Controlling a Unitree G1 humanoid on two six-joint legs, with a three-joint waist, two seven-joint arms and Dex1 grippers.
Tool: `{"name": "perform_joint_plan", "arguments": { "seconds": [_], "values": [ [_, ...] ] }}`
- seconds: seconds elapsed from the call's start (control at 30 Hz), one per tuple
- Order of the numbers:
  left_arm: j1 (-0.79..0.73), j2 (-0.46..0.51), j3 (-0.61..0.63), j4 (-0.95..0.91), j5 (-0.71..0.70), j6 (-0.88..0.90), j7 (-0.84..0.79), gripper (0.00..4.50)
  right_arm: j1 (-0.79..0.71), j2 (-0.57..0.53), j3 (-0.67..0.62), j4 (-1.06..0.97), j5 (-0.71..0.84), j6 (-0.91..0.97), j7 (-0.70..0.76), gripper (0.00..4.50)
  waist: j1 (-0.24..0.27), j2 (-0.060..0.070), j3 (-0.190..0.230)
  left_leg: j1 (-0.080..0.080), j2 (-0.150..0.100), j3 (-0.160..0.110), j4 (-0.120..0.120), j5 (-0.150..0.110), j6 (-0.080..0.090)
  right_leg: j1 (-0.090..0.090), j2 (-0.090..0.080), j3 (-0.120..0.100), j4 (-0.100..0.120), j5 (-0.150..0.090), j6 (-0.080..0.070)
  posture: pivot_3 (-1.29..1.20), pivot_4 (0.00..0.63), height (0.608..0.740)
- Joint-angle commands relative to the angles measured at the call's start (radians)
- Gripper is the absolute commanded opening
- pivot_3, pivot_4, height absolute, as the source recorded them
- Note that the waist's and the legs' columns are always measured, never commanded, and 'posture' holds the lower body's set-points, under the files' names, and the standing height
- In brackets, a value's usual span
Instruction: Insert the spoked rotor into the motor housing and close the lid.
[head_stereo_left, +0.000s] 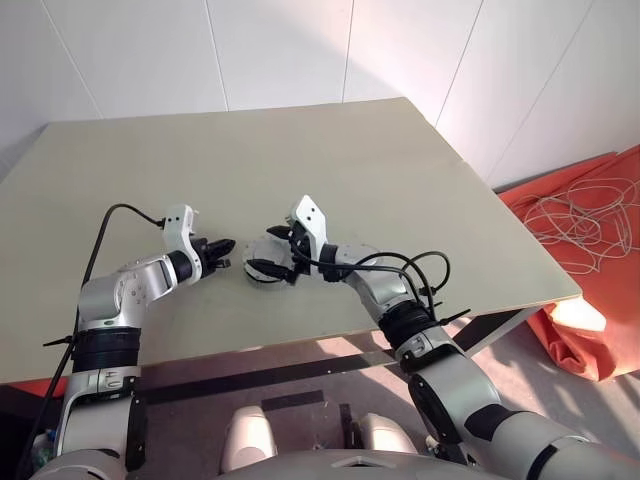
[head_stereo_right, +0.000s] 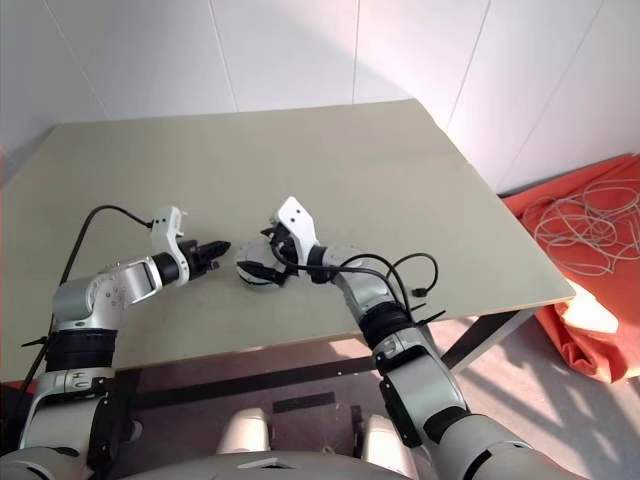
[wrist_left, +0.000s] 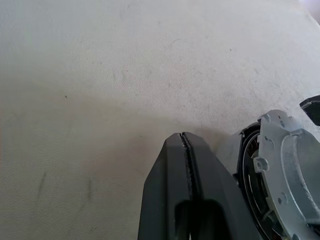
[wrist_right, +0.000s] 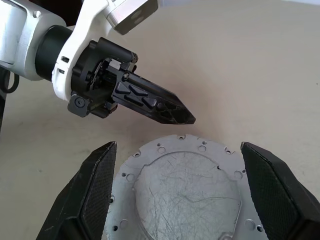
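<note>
Straddling the motor housing from its right side, my right gripper has its two black fingers spread wide, though not fully, one on either flank of the drum and neither visibly pressing on it; the housing sits on the table near the front edge, midway between my two arms. From the right wrist view the face turned toward that claw is a pale silvery plate with small holes round its rim, so the drum appears to lie with its round axis pointing roughly along the claw's line of reach, though I cannot tell for certain whether it rests flat or is tipped on edge; the left wrist view shows the same silvery flange with a dark ring behind it, just beside my left fingers. My left gripper is pressed fully together, empty, its tip aimed at the housing from the left and standing just short of it, not touching. The right claw is therefore the nearer one and already brackets the part; the left merely points at it. I judge that the next move turns on that bracket: closing across the rim would seize the drum; the fingers should meet opposite points of the flange, not slide off its curve.
</note>
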Motion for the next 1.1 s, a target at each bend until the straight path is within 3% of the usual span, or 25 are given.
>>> {"name": "perform_joint_plan", "arguments": {
  "seconds": [0.03,0.8,0.9,1.1],
  "values": [
    [-0.010,0.018,0.016,-0.037,-0.008,-0.008,-0.002,0.00,-0.022,0.007,-0.007,0.008,-0.010,-0.028,-0.007,4.47,0.000,0.000,0.000,0.000,0.000,0.000,0.000,0.000,0.000,0.000,0.000,0.000,0.000,0.000,0.000,0.00,0.000,0.740],
    [-0.011,0.028,0.017,-0.034,-0.005,-0.013,0.000,0.00,0.009,-0.004,-0.003,0.042,-0.075,-0.088,-0.046,4.47,0.000,0.000,0.000,0.000,0.000,0.000,0.000,0.000,0.001,0.000,0.000,0.000,0.000,0.000,0.000,0.00,0.000,0.740],
    [-0.011,0.028,0.018,-0.033,-0.006,-0.012,-0.001,0.00,0.003,-0.005,-0.005,0.052,-0.079,-0.095,-0.052,3.85,0.000,0.000,0.000,0.000,0.000,0.000,0.000,0.000,0.001,0.000,0.000,0.000,0.000,0.000,0.000,0.00,0.000,0.740],
    [-0.005,0.041,0.034,-0.026,-0.019,0.003,-0.011,0.00,-0.001,-0.013,-0.011,0.058,-0.082,-0.096,-0.048,2.00,-0.001,0.000,0.000,0.001,0.000,0.000,0.000,0.000,0.001,0.001,0.000,0.000,0.000,0.000,0.000,0.00,0.000,0.740]
  ]
}}
